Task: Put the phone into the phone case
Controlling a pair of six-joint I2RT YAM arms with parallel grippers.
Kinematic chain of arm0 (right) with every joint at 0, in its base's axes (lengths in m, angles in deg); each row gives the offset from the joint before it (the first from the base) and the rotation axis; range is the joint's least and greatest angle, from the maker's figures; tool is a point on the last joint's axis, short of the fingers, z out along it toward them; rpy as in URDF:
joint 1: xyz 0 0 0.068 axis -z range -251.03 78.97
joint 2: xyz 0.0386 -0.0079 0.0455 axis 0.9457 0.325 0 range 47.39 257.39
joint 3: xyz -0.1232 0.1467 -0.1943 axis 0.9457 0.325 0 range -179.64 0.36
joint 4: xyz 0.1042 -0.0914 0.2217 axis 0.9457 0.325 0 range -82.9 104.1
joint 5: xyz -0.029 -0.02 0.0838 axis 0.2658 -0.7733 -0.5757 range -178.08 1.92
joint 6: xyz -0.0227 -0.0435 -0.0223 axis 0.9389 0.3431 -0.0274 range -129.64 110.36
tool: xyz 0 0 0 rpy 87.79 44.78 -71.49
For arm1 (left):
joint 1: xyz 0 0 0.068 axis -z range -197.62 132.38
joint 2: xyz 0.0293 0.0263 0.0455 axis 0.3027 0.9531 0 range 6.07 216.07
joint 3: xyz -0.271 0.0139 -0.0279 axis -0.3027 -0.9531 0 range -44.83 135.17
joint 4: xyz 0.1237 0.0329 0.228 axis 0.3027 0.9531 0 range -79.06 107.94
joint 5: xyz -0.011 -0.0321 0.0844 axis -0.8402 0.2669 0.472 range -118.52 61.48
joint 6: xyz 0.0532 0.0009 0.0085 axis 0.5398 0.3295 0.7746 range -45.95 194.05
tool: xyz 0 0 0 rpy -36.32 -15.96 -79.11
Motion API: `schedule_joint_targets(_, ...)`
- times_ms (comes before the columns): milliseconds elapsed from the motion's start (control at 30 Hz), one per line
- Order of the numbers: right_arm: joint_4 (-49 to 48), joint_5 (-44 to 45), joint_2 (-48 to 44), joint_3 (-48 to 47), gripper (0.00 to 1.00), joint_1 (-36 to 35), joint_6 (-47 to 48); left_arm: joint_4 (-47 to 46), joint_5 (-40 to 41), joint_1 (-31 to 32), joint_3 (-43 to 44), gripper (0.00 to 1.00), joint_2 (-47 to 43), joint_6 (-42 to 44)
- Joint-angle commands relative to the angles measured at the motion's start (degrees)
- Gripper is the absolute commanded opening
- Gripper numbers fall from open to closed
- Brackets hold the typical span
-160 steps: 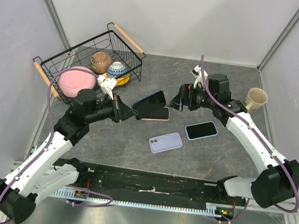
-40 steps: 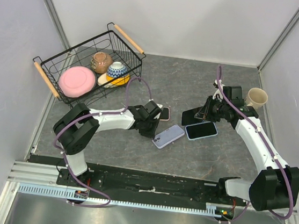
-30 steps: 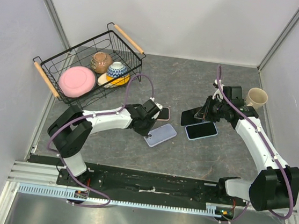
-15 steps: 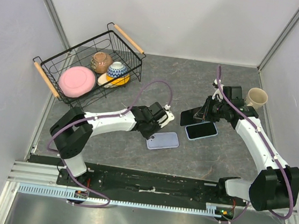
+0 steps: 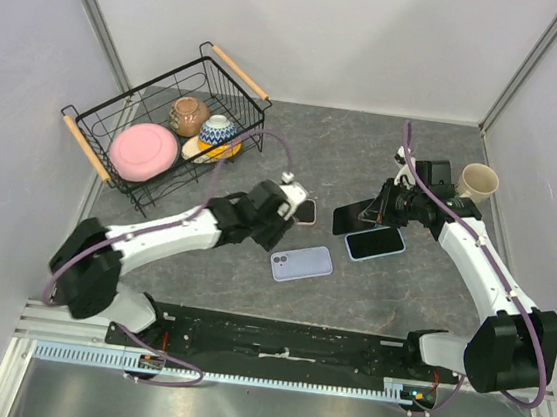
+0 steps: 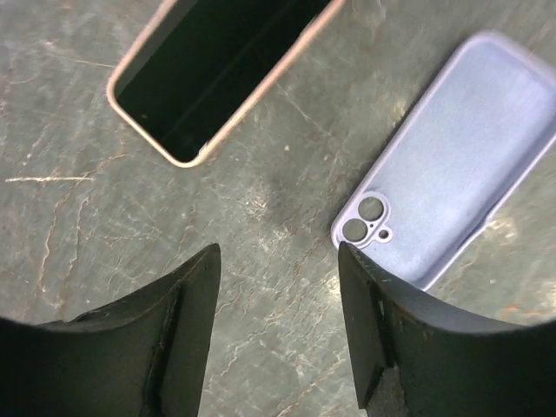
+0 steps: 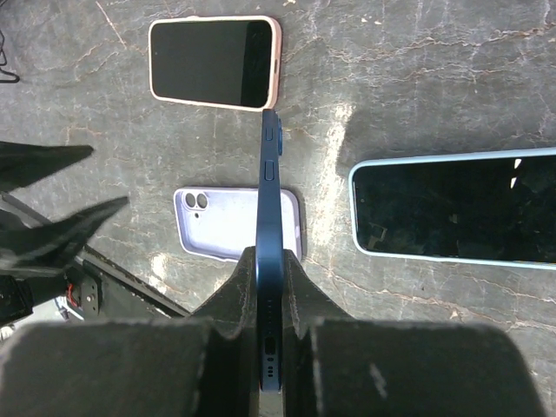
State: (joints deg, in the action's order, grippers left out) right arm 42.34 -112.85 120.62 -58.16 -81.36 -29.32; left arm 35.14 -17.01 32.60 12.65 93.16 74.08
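Lifted back from the lavender silicone phone case [image 5: 301, 264], the left fingers [image 6: 187, 330] now hang spread over bare grey stone-patterned counter [image 5: 366, 148] with nothing between them, where half a second ago they were low at the case's far edge. The case has kept its place since then, and it sits much as it did five seconds ago. It lies flat with its open side and two camera holes facing up, just right of the left fingers in the left wrist view.

The right fingers [image 7: 228, 304] pinch the dark blue phone [image 5: 350, 217] by its lower end, holding it on edge above the counter. In the right wrist view its side buttons face the camera and the lavender case shows on both sides of it.

A pink-edged phone [image 5: 304, 211] lies screen up beyond the case, and a pale-blue-edged phone [image 5: 374, 243] lies screen up to the case's right, below the held phone.

A black wire basket with wooden handles [image 5: 95, 137] holding bowls stands at the far left, and a beige mug [image 5: 478, 181] stands at the far right.
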Motion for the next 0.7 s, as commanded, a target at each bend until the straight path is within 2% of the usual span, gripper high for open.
schedule_joint_targets(0, -3.78, -3.61, -1.25, -1.51, 0.00, 0.13, -0.27, -6.71, -11.22, -6.61, -4.64, 0.64, -11.47, -12.06)
schedule_joint_targets(200, -5.45, -5.90, -1.34, -0.63, 0.00, 0.13, -1.15, -10.40, -32.57, -19.79, -13.95, 0.63, -20.72, -24.45)
schedule_joint_targets(367, -6.42, -7.04, -1.51, -0.28, 0.00, 0.22, -1.41, -23.92, -52.32, -31.22, -25.10, 0.64, -29.07, -35.86)
schedule_joint_targets(533, -6.77, -7.48, -1.69, 0.07, 0.00, 0.22, -1.50, -32.46, -59.49, -37.90, -31.01, 0.65, -31.63, -41.78)
schedule_joint_targets(667, -7.12, -8.27, -1.78, 0.25, 0.00, 0.13, -1.50, -35.54, -62.39, -39.32, -32.25, 0.65, -30.75, -43.62)
